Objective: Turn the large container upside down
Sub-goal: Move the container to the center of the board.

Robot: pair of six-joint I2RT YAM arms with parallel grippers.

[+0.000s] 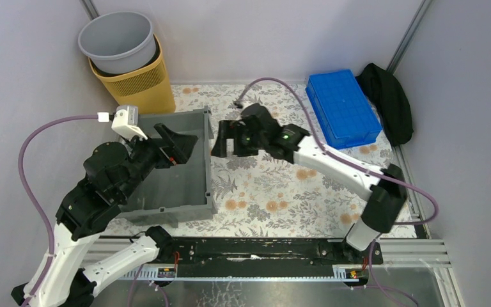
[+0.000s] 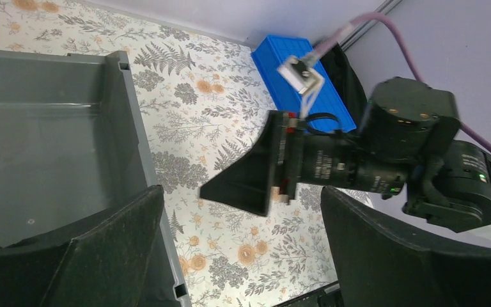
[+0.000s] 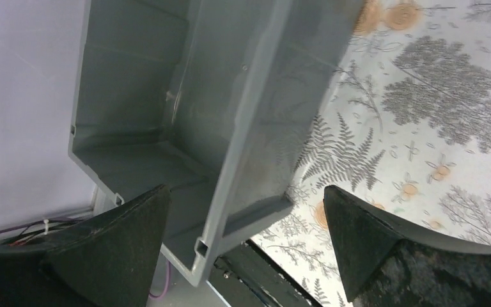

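Wide-spread black fingers [image 2: 112, 256] of the left gripper [image 2: 241, 190] fill the bottom of its wrist view. One is over the hollow of the large container [image 2: 51, 141] and the other over the floral cloth [image 2: 211, 109], and they hold nothing. Seen from above, the crate sits open side up at about 9 o'clock on the cloth, its underside out of sight, so none of the turning is done. The right gripper [image 1: 227, 139] hangs just beside the crate's 3 o'clock wall, up near its 1 o'clock corner, jaws likewise spread wide and empty. Its own camera looks along that wall's rim, one finger [image 3: 121, 249] toward the inside and the other toward the cloth, though I cannot tell whether they reach down around the rim. A blue tray [image 1: 342, 105] lies well apart at 2 o'clock and a grey bucket [image 1: 116, 39] stands at 11 o'clock. I judge this to be the approach to a grip on the right-hand wall. The next move would call for settling a pair of fingers astride that rim and closing firmly. The 3 o'clock side would then be lifted high to tip the crate over toward 9 o'clock, where the side panel [image 1: 19, 77] stands close and leaves little room.
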